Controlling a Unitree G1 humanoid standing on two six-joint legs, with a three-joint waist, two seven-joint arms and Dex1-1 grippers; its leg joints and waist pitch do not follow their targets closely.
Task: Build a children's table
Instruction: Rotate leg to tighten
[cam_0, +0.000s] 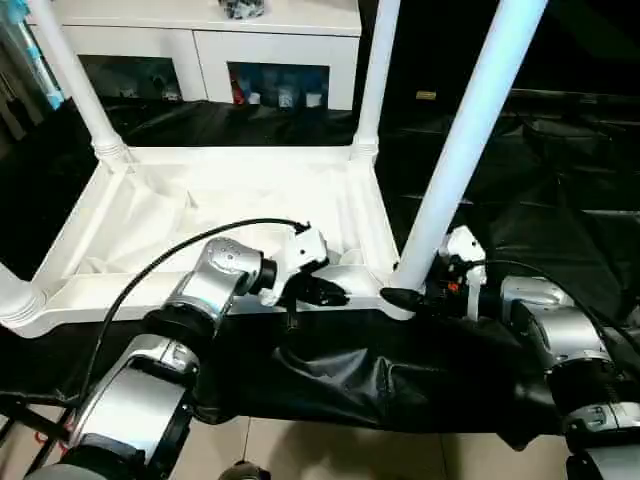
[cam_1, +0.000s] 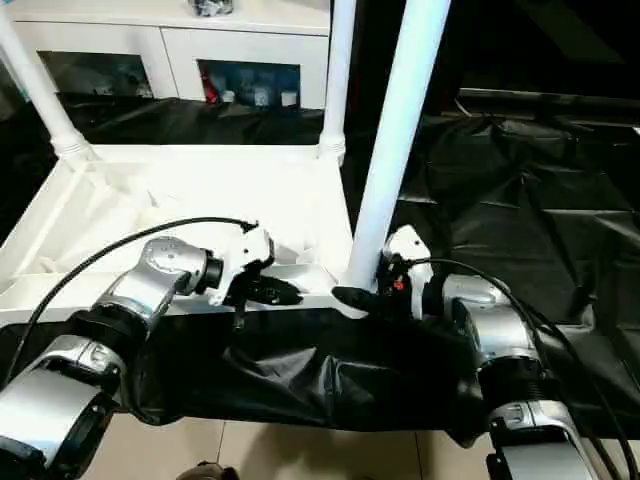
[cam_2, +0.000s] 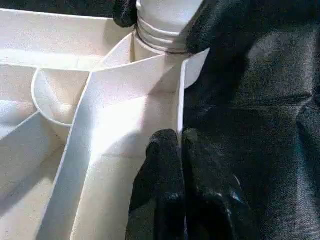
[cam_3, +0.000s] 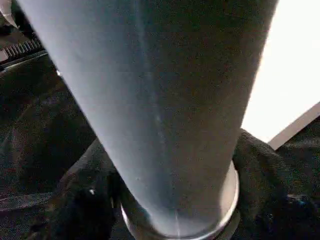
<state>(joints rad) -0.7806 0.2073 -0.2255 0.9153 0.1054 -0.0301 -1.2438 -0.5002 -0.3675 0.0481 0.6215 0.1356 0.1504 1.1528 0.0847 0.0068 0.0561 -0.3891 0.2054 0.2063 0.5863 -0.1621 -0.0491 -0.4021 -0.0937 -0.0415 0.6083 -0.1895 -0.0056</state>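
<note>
The white tabletop lies upside down on a black cloth, its ribbed underside facing up. Legs stand in its corner sockets: far left, far right, near left and near right. My right gripper clasps the base of the near right leg just above its socket, with a finger on either side of the tube. My left gripper is shut on the thin front rim of the tabletop, close to that same corner.
A white cabinet with glass doors stands behind the tabletop. Black cloth covers the surface to the right and hangs over the near edge. Light floor tiles show below it.
</note>
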